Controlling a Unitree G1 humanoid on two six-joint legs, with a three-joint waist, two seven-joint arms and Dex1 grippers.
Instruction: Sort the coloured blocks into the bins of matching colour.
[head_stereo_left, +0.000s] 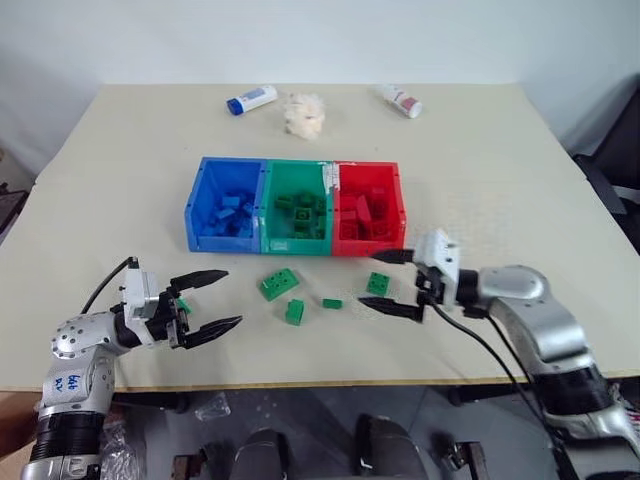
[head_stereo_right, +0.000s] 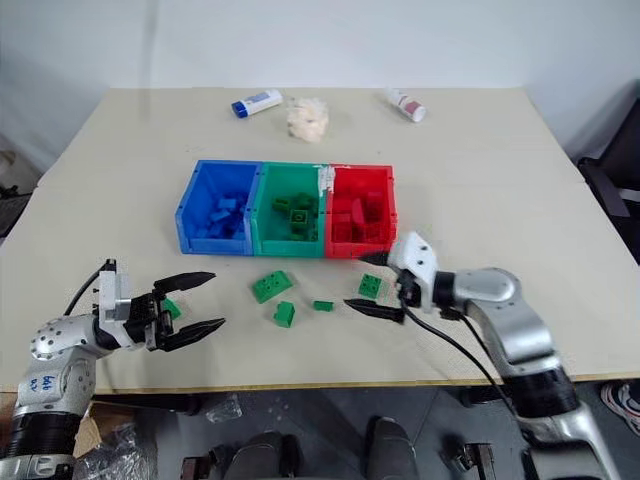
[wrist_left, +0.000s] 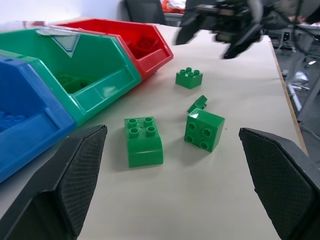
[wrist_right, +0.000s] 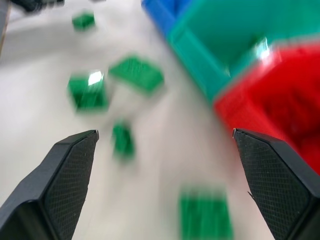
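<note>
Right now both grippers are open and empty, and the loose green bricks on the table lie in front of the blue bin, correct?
Not quite. The left gripper and right gripper are open and empty, but the loose green bricks lie mostly in front of the green bin and red bin, as the left eye view shows.

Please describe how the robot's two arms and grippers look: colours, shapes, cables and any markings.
Both arms are silver-grey metal with black ribbed sleeves lower down. Each gripper, left and right, has a white block behind two long black pointed fingers with cross-hatched pads. Black cables run along both wrists. The left arm carries blue handwriting.
</note>
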